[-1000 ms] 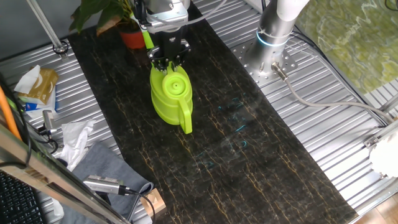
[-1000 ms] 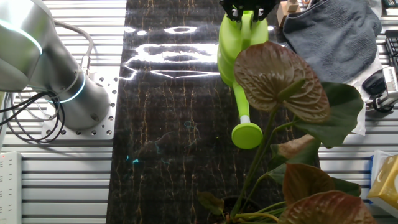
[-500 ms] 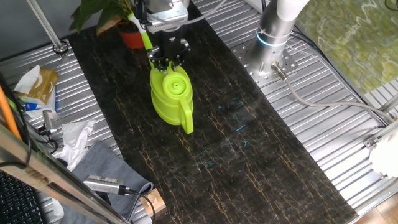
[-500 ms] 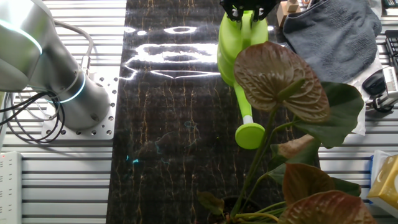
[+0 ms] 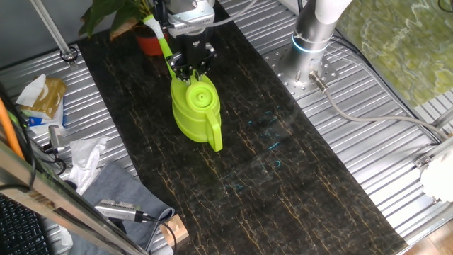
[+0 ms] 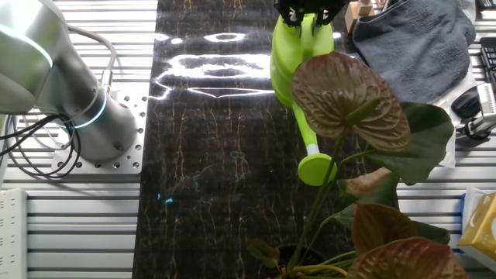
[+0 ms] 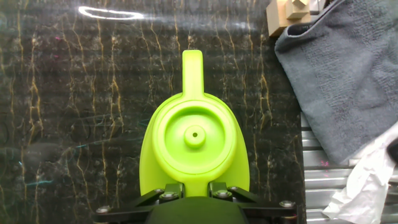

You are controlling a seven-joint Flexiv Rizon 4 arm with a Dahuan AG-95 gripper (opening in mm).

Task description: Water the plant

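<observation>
My hand point(image 5: 191, 65) is clamped on the lime-green watering can point(image 5: 195, 110), pinching it at the spout end of the body, and the can seems to hang in that grip over the dark worktop point(image 5: 297, 177), though I cannot tell for sure that its base is clear of it. The plant point(image 6: 364, 147) stands at the far end of the worktop in its red-orange pot point(image 5: 151, 45), and the can's rose head point(image 6: 318, 169) hangs among the leaves, just beside the big brownish leaf in the other fixed view. My grip worries me most: in the hand view my fingertips point(image 7: 169, 195) catch only the edge of the can, with the whole body and handle point(image 7: 192, 71) sticking out away from me, so the weight could make it swivel or slip as I tip it. The rose is also not clearly over the soil yet; pouring from here could send water onto the worktop or the leaves rather than into the pot. Pushing further in risks the spout snagging a stem or leaf and tipping the small pot. The grey cloth point(image 7: 339, 81) and other clutter lie near enough to get splashed.
</observation>
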